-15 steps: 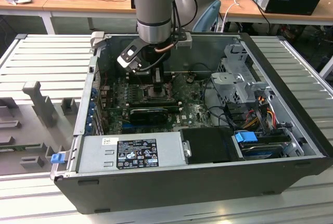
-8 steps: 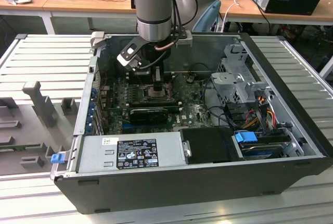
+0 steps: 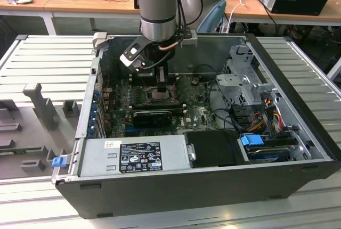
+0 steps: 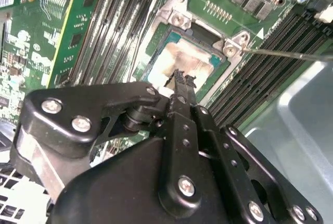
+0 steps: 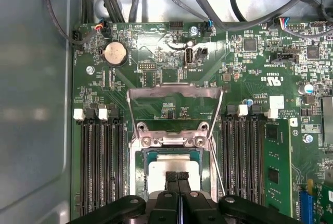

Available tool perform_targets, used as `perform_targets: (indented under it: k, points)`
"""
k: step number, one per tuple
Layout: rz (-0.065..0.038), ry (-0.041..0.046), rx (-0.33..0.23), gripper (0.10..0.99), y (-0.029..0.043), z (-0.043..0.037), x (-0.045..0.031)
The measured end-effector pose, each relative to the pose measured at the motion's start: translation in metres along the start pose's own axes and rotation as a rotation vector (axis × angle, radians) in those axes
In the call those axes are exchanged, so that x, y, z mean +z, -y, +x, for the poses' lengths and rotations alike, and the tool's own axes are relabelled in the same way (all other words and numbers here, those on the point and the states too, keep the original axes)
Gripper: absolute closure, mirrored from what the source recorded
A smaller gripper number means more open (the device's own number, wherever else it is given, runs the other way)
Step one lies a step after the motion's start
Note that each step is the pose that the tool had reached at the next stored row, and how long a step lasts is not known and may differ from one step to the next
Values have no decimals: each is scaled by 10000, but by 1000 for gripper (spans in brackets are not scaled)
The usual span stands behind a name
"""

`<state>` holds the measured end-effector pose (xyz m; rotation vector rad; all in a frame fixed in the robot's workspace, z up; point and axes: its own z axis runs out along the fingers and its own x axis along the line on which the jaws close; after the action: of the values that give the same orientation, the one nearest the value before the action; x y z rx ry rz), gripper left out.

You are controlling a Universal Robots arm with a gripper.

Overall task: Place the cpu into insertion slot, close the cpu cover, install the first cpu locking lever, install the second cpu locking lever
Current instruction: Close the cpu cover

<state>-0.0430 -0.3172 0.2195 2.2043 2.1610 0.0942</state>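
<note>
- Inside the open computer case, the gripper hangs low over the green board, its two fingers pressed together and pinching nothing.
- The cpu lies flat in the insertion slot, directly beneath the fingertips. Neither wrist view settles whether the tips rest on its silver top or hover just above it.
- The cpu cover stands open, tipped up on its hinge just beyond the fingertips, with bare board showing through its window.
- A thin locking lever juts out unlatched to one side of the fingers, crossing above the memory slots.
- By the look of it, the step in hand is seating the chip; the cover is not yet shut and no lever is latched.
- Doing this well seems to call for the chip sitting level and square inside the slot's rim, with no corner riding up.
- Any contact is best kept light and straight down. A sideways nudge from the closed fingers could skew the chip, and the contacts beneath it are likely delicate.
</note>
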Motion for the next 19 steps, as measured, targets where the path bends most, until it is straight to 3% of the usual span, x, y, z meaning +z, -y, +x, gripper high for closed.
perform_targets:
  k: [4, 9, 10, 17, 19]
  points:
    - [18, -3, 3, 980, -77, -3, 7]
    - [18, -2, 3, 980, -84, -2, -13]
    - [18, -2, 3, 980, -90, -2, -89]
    - [18, -3, 3, 980, -102, -1, -237]
    - [19, -2, 2, 980, -109, 0, -320]
